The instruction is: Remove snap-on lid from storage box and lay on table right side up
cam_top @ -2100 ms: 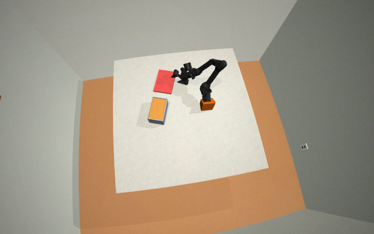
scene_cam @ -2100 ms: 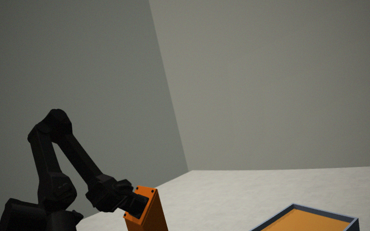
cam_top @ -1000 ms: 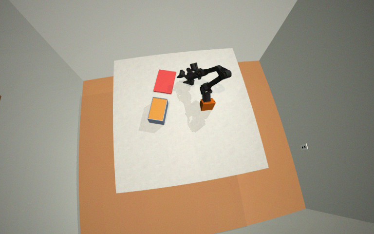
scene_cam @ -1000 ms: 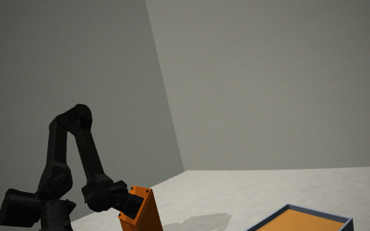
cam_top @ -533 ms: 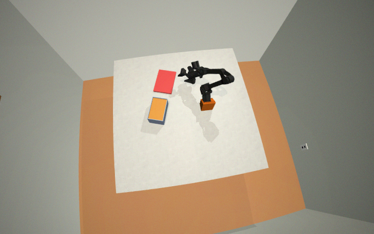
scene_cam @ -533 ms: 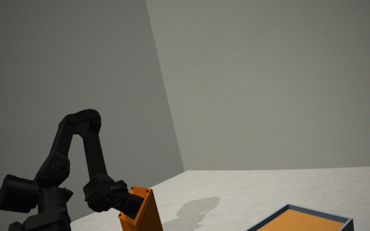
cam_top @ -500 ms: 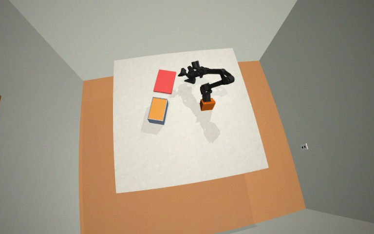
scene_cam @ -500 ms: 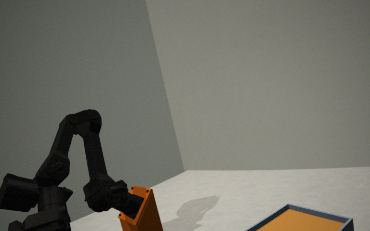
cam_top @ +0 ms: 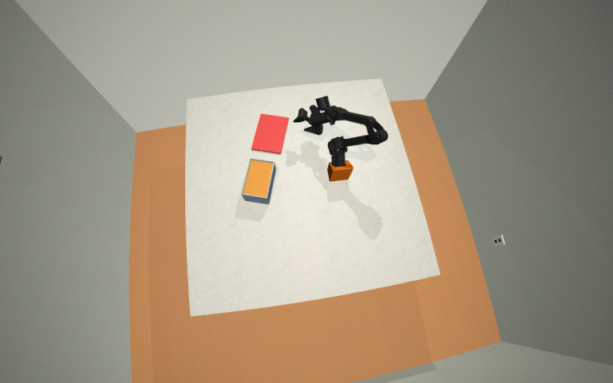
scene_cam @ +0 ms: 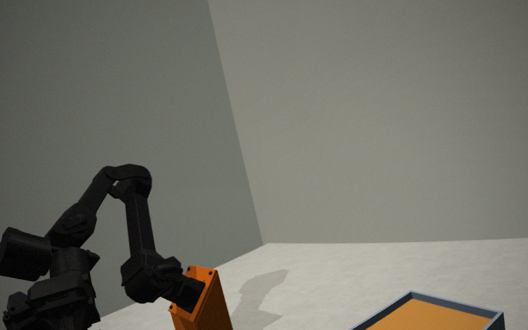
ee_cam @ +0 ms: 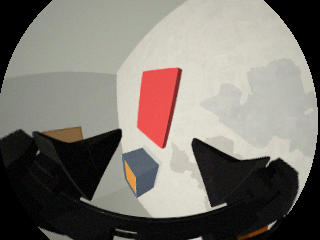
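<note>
The red lid (cam_top: 270, 133) (ee_cam: 157, 105) lies flat on the white table (cam_top: 310, 246) (ee_cam: 210, 45), behind the storage box in the top view. Which face of the lid is up I cannot tell. The blue-grey storage box (cam_top: 256, 199) (scene_cam: 499, 322) (ee_cam: 146, 172) stands upright and open on the table, with orange showing inside its rim. A narrow gap separates box and lid. My gripper (cam_top: 306, 124) (ee_cam: 158, 138) is wide open and empty, raised above the table to the right of the lid in the top view. In the exterior view its fingertips are not visible.
The orange arm base (cam_top: 340, 172) (scene_cam: 203, 306) stands on the table to the right of the box. The arm arches from it toward the back of the table. The table's left edge runs beside the box and lid, with orange-brown floor (cam_top: 162, 246) beyond.
</note>
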`<state>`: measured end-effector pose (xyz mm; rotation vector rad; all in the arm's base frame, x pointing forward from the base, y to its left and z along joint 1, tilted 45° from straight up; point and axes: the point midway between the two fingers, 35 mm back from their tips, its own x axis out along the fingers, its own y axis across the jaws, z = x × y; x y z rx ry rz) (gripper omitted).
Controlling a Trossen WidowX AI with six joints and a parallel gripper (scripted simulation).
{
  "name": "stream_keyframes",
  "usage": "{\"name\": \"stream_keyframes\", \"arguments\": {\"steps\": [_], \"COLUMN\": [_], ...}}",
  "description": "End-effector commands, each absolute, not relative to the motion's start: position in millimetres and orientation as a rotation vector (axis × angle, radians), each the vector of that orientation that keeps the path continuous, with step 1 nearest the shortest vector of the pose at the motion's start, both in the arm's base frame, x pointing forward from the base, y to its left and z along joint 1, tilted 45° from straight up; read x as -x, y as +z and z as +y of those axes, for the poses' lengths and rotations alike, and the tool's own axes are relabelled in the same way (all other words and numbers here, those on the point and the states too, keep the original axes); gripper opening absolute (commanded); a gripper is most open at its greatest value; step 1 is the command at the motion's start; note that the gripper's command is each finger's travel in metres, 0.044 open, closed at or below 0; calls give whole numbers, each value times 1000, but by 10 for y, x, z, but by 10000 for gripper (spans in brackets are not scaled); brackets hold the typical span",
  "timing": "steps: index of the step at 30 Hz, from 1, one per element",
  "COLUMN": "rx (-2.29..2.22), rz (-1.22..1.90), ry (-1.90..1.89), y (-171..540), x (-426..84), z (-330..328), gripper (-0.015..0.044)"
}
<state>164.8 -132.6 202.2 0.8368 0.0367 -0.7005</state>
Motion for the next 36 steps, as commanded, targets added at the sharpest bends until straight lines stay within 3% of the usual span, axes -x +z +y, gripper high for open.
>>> {"name": "stream_keyframes", "arguments": {"steps": [1, 36], "rx": [-840, -840], "rz": [31, 31], "ry": [-704, -703], "y": [2069, 2092], "x": [-1619, -1604], "z": [-1284, -1242], "gripper": [440, 440]}}
